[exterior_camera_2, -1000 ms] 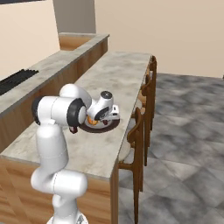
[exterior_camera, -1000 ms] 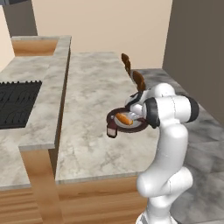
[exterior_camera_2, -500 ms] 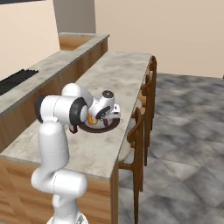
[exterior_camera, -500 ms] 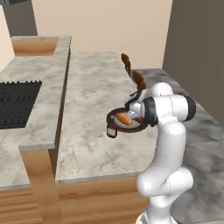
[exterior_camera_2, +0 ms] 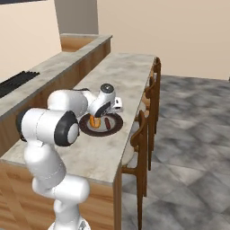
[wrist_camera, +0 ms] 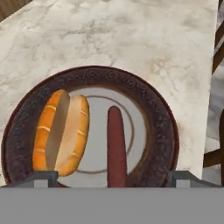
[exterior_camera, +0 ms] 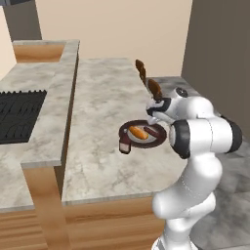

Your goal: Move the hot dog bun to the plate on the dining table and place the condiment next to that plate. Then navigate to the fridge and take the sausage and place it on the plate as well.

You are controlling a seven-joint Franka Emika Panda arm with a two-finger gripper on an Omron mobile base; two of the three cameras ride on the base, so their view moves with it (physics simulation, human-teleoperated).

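On the dining table (exterior_camera: pixel 102 97) the round dark plate (exterior_camera: pixel 155 141) carries the golden hot dog bun (exterior_camera: pixel 138 132) and the thin dark sausage (exterior_camera: pixel 152 131), side by side. The condiment (exterior_camera: pixel 125 145) bottle stands upright against the plate's near left rim. My gripper (wrist_camera: pixel 113 179) hangs low over the plate (wrist_camera: pixel 162 113), open. Its fingertips (wrist_camera: pixel 43 177) straddle the sausage (wrist_camera: pixel 116 146), which lies flat with clear gaps on both sides, and the bun (wrist_camera: pixel 61 131) rests to its left. From the right, the hand covers part of the plate (exterior_camera_2: pixel 114 128), with the bun (exterior_camera_2: pixel 94 120) and sausage (exterior_camera_2: pixel 108 122) peeking out beneath.
Wooden chairs (exterior_camera_2: pixel 143 130) line the table's right edge, their backs (exterior_camera: pixel 155 89) just beyond the plate. A raised counter with a black cooktop (exterior_camera: pixel 19 114) runs along the other side. The table edge (wrist_camera: pixel 205 87) drops off close to the plate.
The jaws have spread from nearly shut to wide. The sausage now lies loose on the plate beside the bun. The arm has visibly shifted.
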